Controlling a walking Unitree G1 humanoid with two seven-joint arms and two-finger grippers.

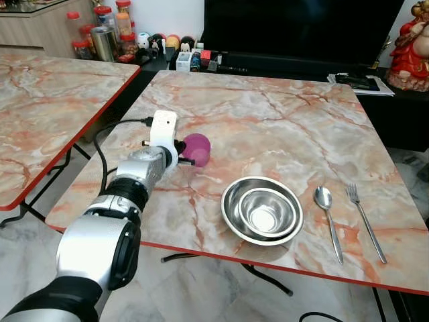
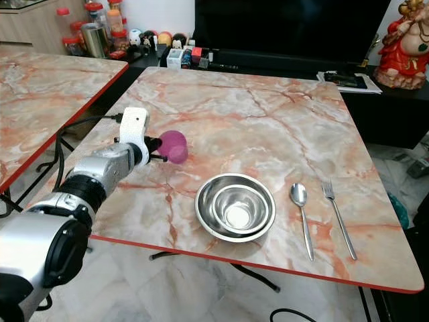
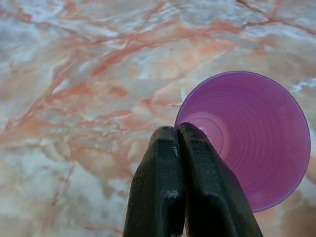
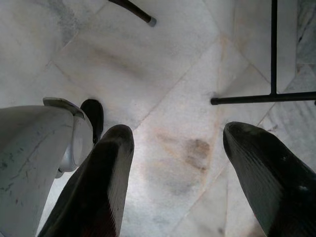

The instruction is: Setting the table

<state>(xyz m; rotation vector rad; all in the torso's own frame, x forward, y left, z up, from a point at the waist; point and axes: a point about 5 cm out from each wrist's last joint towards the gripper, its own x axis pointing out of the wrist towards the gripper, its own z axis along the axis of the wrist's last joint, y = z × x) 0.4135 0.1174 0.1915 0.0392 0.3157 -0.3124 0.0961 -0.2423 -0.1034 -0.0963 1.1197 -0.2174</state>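
A purple plastic cup [image 1: 197, 148] is tipped over the marble table [image 1: 281, 114], left of centre, with its mouth turned toward my arm. My left gripper [image 3: 177, 129] is shut on the cup's rim [image 3: 183, 111], both black fingers pressed together there. Two nested steel bowls [image 1: 263, 209] sit near the table's front edge. To their right a spoon [image 1: 326, 215] and a fork [image 1: 365, 221] lie side by side. My right gripper [image 4: 177, 136] hangs open above the tiled floor, holding nothing.
A second marble table [image 1: 47, 100] stands to the left across a narrow gap. Behind are a dark TV stand [image 1: 268, 60] with small items, jars [image 1: 100, 33] and a red figurine [image 1: 410, 47]. Table legs [image 4: 271, 59] cross the floor below.
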